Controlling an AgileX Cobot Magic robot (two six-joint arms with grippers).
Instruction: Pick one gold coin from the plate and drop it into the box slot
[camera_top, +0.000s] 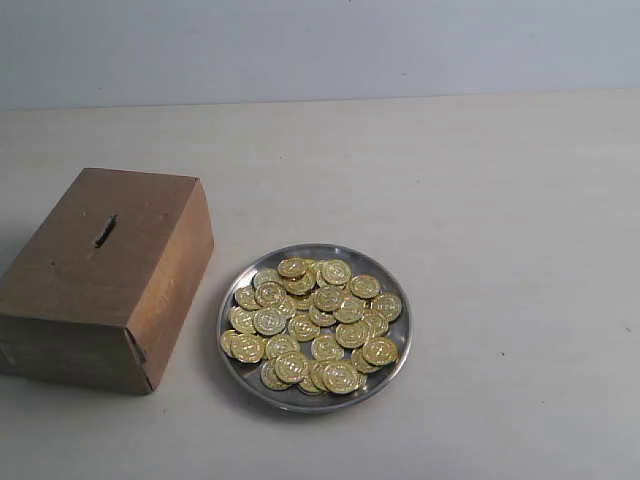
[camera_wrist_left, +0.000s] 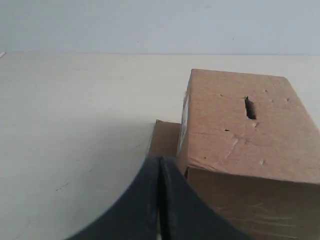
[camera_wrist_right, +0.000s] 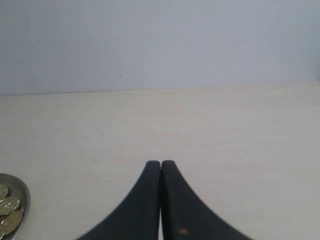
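A round silver-grey plate (camera_top: 395, 370) sits near the table's front, heaped with several gold coins (camera_top: 315, 322). Left of it stands the brown box (camera_top: 110, 275) with a short dark slot (camera_top: 105, 231) in its top face. Neither gripper appears in the exterior view. In the left wrist view my left gripper (camera_wrist_left: 160, 160) is shut and empty, its black tips close to the box (camera_wrist_left: 240, 145), whose slot (camera_wrist_left: 249, 108) shows on top. In the right wrist view my right gripper (camera_wrist_right: 160, 163) is shut and empty over bare table, with the plate's rim (camera_wrist_right: 26, 192) and a few coins (camera_wrist_right: 9, 205) at the picture's edge.
The pale table (camera_top: 500, 200) runs back to a light grey wall (camera_top: 320, 45). A brown flap (camera_wrist_left: 165, 139) lies flat on the table at the box's foot in the left wrist view.
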